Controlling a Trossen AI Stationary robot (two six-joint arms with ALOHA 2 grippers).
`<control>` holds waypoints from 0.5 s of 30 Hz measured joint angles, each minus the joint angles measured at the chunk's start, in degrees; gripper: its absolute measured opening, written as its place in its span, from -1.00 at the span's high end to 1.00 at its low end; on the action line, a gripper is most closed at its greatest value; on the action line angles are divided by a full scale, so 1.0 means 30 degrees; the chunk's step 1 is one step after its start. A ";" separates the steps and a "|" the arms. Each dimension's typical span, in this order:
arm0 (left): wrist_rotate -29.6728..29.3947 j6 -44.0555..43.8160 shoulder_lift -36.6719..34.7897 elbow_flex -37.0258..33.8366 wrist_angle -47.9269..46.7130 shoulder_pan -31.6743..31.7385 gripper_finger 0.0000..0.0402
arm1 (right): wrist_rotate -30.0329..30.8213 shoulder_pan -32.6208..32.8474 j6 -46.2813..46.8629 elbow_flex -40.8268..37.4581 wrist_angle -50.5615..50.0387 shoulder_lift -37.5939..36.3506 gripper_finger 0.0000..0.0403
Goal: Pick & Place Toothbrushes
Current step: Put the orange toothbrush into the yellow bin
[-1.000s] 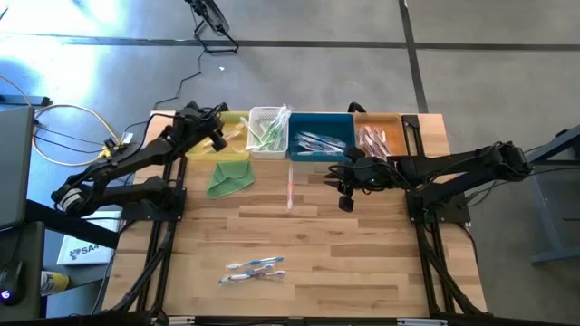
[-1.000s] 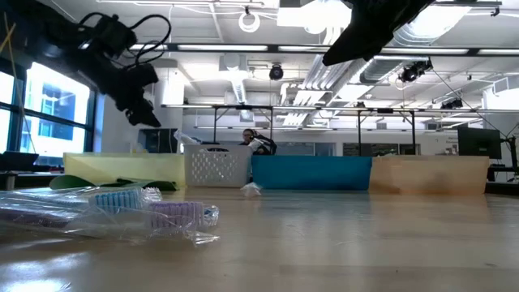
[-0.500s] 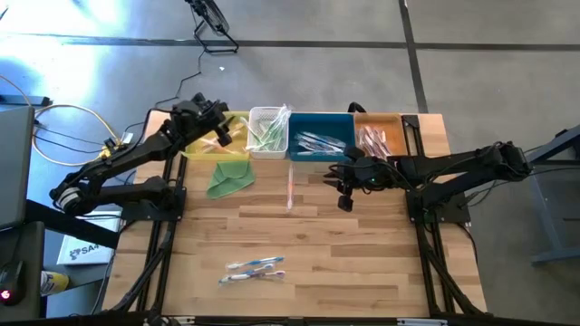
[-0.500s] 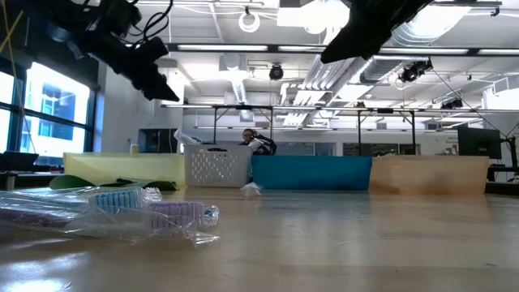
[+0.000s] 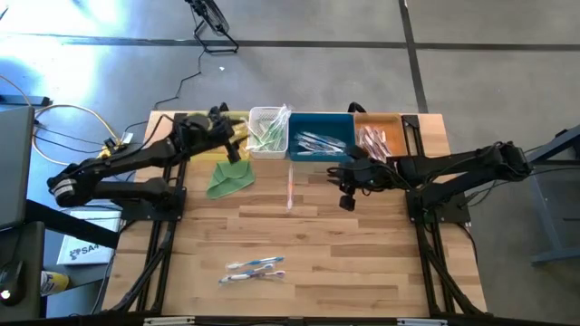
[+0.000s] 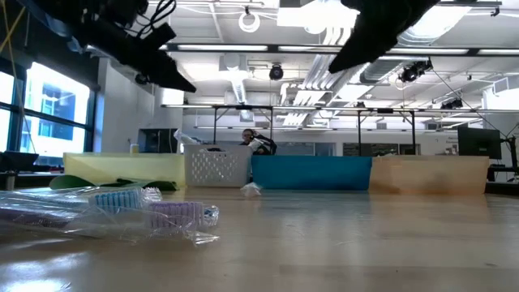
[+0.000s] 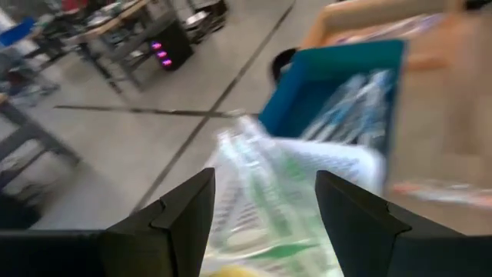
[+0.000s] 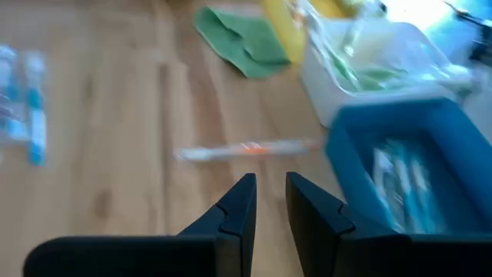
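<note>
my two arms are dark, jointed tubes on black frames, with thin black cables looping near the wrists. each gripper ends in two flat, wedge-shaped black fingers.
</note>
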 joint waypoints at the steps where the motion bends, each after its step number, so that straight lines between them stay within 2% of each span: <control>1: -0.0201 -0.0325 0.0000 0.0000 -0.0036 -0.0579 -0.10 | 0.0463 0.0000 -0.0011 0.0000 -0.0397 -0.0041 0.68; 6: -0.1119 -0.2478 0.0000 0.0000 0.0003 -0.3749 -0.10 | 0.1530 -0.0015 -0.0972 -0.0007 -0.1368 -0.0075 0.68; 11: -0.2818 -0.4111 0.0007 0.0000 -0.0091 -0.6946 -0.10 | 0.0566 -0.0002 -0.2280 -0.0007 -0.0408 0.0061 0.68; 15: -0.4341 -0.4285 0.0015 0.0000 -0.0064 -0.9018 -0.10 | 0.0150 -0.0007 -0.2412 -0.0007 -0.0226 0.0070 0.68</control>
